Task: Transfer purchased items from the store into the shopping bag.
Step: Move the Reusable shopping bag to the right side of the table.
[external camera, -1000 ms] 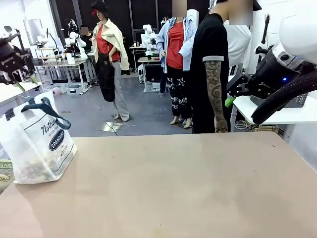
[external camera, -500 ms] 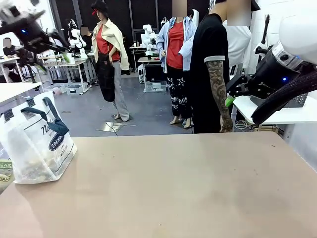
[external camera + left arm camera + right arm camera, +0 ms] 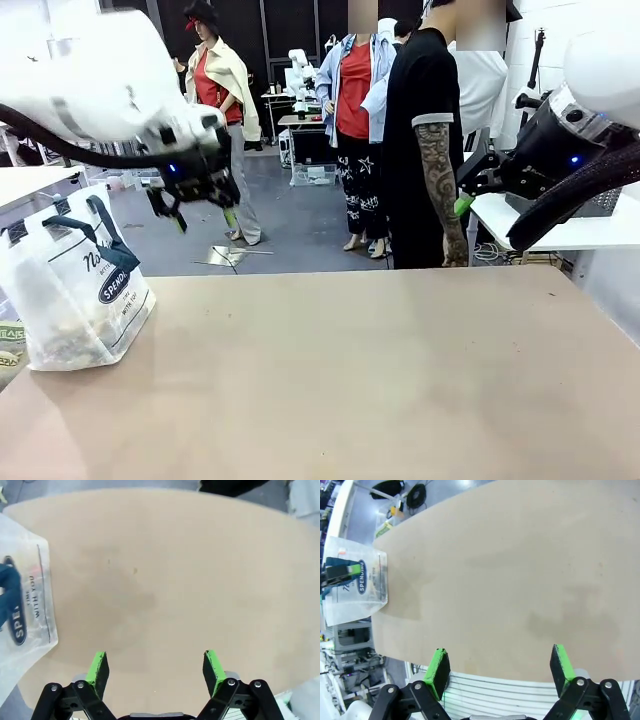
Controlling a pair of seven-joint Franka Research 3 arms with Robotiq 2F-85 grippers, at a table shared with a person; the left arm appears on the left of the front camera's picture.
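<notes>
Keeping your left hand (image 3: 155,666) spread and empty, you had the shopping bag (image 3: 75,290) at nine o'clock on the bench (image 3: 380,380); right hand (image 3: 498,670) hung released too.

**Table** (image 3: 380,380): tan top, lying below the left claw (image 3: 205,220) and below the right claw (image 3: 462,205).

**Person** (image 3: 425,150): in a black T-shirt, standing at the table's far edge, just left of the right claw and well right of the left claw.

**Floor** (image 3: 290,230): grey, beyond the table and behind the left claw.

**Metallic piece** (image 3: 228,255): flat on the floor, seen just under the left claw in the front view.

**White bench** (image 3: 560,235): behind and below the right claw.

**Cables** (image 3: 415,492): black coils on the floor past the table, far ahead and left of the right claw in its wrist view.

**Ribbed white panel** (image 3: 495,690): seen between the right claw's fingers, against the table's near edge.
</notes>
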